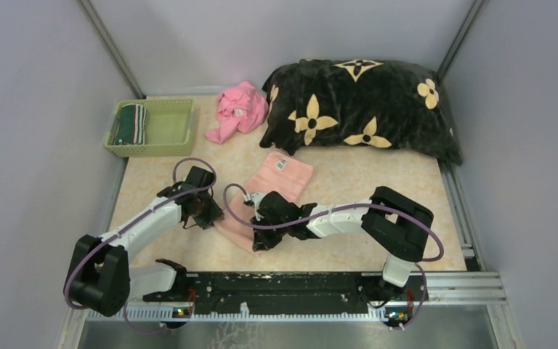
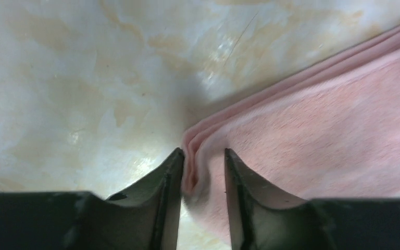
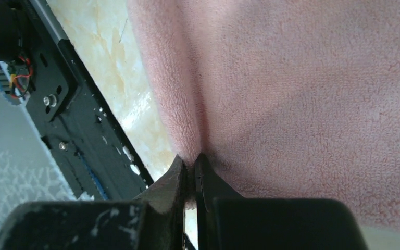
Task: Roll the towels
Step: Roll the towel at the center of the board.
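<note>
Right wrist: right gripper (image 3: 190, 159) is clamping the pink towel (image 3: 302, 94) at its near edge. Left gripper (image 2: 203, 153) is straddling a corner, jaws parted; it probably needs closing before rolling.

The salmon-pink towel (image 1: 285, 177) lies folded flat at centre; the green striped towel (image 1: 131, 124) sits bundled in the basket (image 1: 168, 150)

Robot lab test cell: plain grey walls (image 1: 29, 109), metal corner struts (image 1: 112, 47) toward twelve o'clock, arm-mounting rail (image 1: 290, 285) at six o'clock.

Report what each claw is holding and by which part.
Right claw pinches a raised fold of the pink towel at its near end. Left claw straddles the towel's layered corner, jaws apart, not gripping.
</note>
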Motion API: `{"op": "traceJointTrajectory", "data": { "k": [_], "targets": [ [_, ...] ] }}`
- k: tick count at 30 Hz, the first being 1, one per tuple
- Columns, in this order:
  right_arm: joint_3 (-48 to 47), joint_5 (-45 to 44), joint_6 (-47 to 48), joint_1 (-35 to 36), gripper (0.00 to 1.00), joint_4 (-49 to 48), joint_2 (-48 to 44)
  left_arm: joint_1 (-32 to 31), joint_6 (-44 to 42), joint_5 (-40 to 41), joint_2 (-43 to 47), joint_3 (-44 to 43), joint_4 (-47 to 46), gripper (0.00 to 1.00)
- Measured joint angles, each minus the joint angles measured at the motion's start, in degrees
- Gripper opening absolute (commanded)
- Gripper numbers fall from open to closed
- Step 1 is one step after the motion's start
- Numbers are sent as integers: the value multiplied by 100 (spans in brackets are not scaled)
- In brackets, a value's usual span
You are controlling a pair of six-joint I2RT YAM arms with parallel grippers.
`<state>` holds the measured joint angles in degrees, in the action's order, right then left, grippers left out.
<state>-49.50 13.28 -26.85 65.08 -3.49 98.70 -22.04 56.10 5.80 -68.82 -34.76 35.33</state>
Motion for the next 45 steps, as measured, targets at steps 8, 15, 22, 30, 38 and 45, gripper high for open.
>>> {"op": "traceJointTrajectory", "data": {
  "k": [8, 15, 22, 30, 38, 45],
  "targets": [
    [356, 1314, -723, -640, 0, -518, 63, 343, -197, -136, 568, -72, -190, 73],
    [557, 2092, -1316, -1058, 0, -922, 223, 560, -284, -275, 1598, 31, 70, 77],
    [560, 2546, -1801, -1325, 0, -1215, 538, 570, -264, -612, 2315, 439, 535, 76],
    [678, 2822, -2236, -1504, 0, -1547, 754, 570, -76, -1019, 2817, 763, 796, 73],
    [678, 2905, -2354, -1539, 2, -1641, 833, 570, -61, -1602, 2367, 1204, 275, 69],
    [667, 2872, -2284, -1537, 10, -1572, 826, 570, -66, -1657, 1827, 1266, -295, 66]
  ]
}}
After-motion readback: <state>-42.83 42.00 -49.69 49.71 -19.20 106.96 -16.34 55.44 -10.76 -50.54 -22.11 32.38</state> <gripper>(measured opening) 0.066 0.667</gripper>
